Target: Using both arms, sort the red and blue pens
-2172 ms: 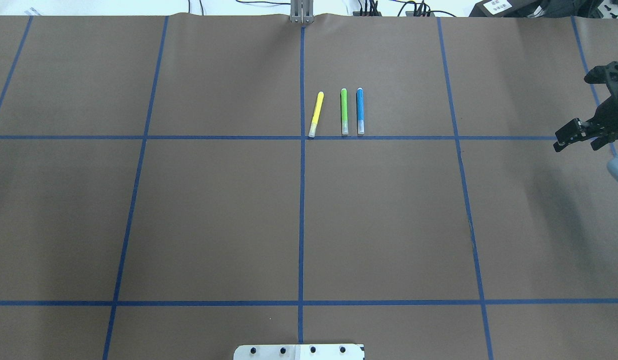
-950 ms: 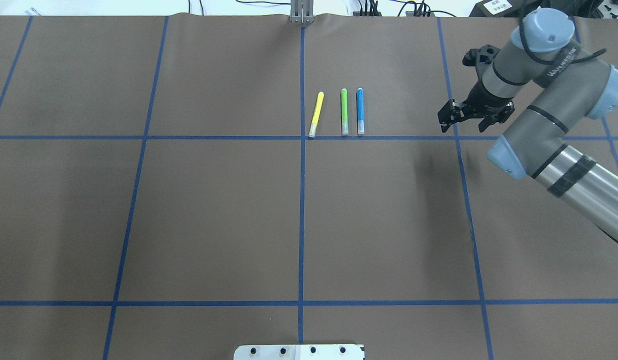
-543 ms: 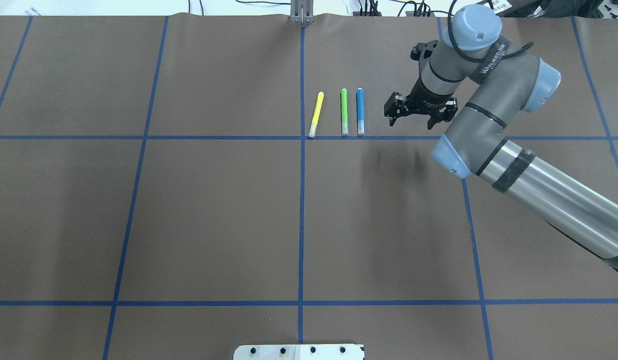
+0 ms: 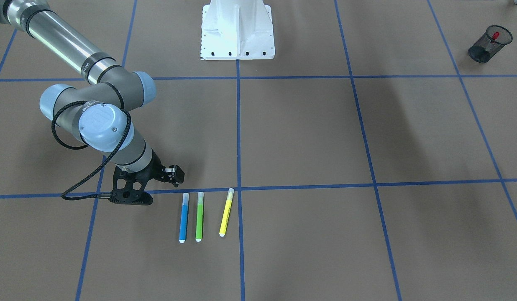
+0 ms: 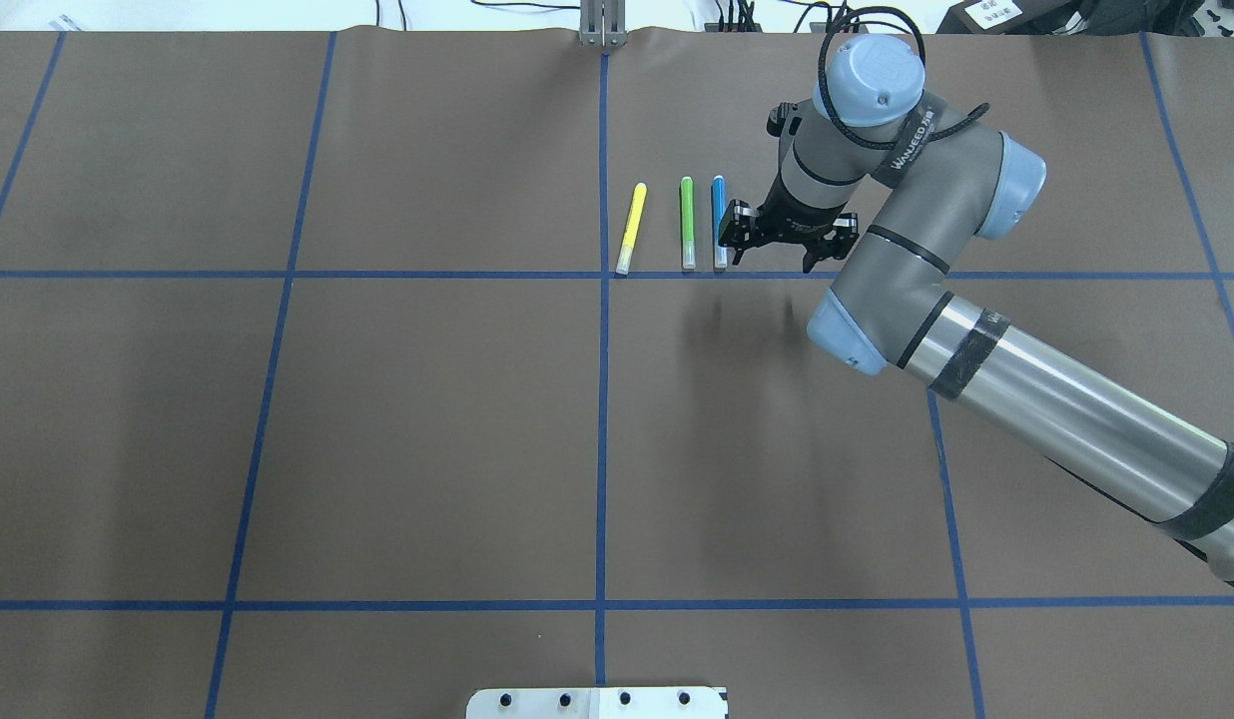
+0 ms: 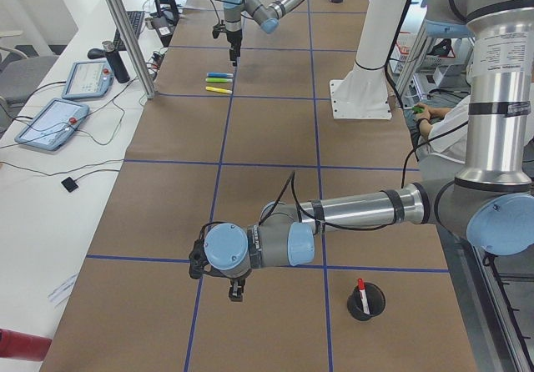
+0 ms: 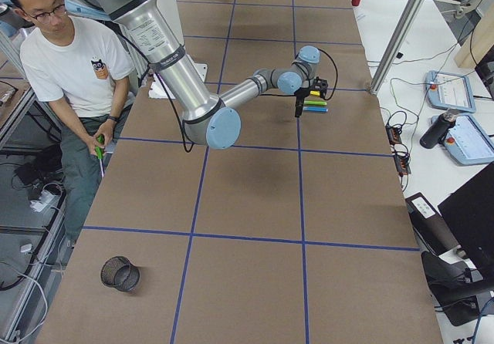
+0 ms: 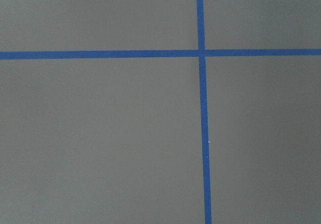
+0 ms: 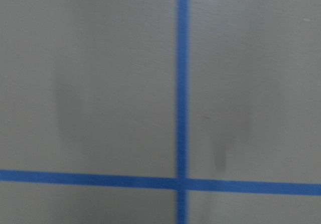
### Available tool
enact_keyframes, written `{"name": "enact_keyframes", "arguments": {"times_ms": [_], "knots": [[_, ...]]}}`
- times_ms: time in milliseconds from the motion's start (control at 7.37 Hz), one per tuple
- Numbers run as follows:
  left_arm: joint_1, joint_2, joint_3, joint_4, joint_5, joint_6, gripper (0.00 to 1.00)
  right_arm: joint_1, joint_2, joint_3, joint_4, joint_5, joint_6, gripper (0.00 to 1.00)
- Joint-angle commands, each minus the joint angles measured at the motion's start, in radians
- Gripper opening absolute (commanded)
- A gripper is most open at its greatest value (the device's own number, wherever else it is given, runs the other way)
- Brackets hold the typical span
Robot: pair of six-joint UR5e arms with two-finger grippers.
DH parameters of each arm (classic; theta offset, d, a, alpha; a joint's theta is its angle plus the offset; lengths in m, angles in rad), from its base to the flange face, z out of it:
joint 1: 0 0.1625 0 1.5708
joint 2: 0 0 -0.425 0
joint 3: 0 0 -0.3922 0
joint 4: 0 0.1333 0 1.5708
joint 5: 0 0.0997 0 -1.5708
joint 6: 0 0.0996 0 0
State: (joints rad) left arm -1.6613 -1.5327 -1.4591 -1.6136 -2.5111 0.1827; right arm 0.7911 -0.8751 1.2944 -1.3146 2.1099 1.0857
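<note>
**Visitor:** While you stand by the desk (image 5: pixel 427 429), what do you see?

**Onlooker:** Three markers lie side by side (clear caps toward the robot): a yellow marker (image 5: pixel 631 228), a green marker (image 5: pixel 687 222), then the blue pen (image 5: pixel 719 222), just past a blue tape line (image 5: pixel 427 274). The right arm (image 5: pixel 1026 399) reaches across. Its right end effector (image 5: pixel 769 255) is just beside the blue pen, fingers spread wide, gripping nothing.

**Visitor:** And the red one?

**Onlooker:** The red pen (image 4: pixel 495 35) stands in a black mesh cup (image 4: pixel 484 48), well apart, at the robot's left end. The left end effector (image 6: pixel 237 293) hangs near that cup. It is spread wide.
</note>
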Motion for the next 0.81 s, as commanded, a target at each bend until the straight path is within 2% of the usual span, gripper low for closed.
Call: {"name": "enact_keyframes", "arguments": {"times_ms": [0, 407, 543, 679], "knots": [[0.000, -0.001, 0.003, -0.002, 0.000, 0.000, 1.00, -0.010, 0.060, -0.111, 0.084, -0.004, 0.045, 0.89], [0.000, -0.001, 0.003, -0.002, 0.000, 0.000, 1.00, -0.033, 0.122, -0.193, 0.084, -0.054, 0.036, 0.77], [0.000, -0.003, 0.005, -0.002, 0.000, 0.000, 1.00, -0.035, 0.123, -0.193, 0.084, -0.054, 0.036, 0.63], [0.000, -0.003, 0.005, -0.002, 0.000, 0.000, 1.00, -0.035, 0.122, -0.193, 0.084, -0.056, 0.036, 0.43]]}}
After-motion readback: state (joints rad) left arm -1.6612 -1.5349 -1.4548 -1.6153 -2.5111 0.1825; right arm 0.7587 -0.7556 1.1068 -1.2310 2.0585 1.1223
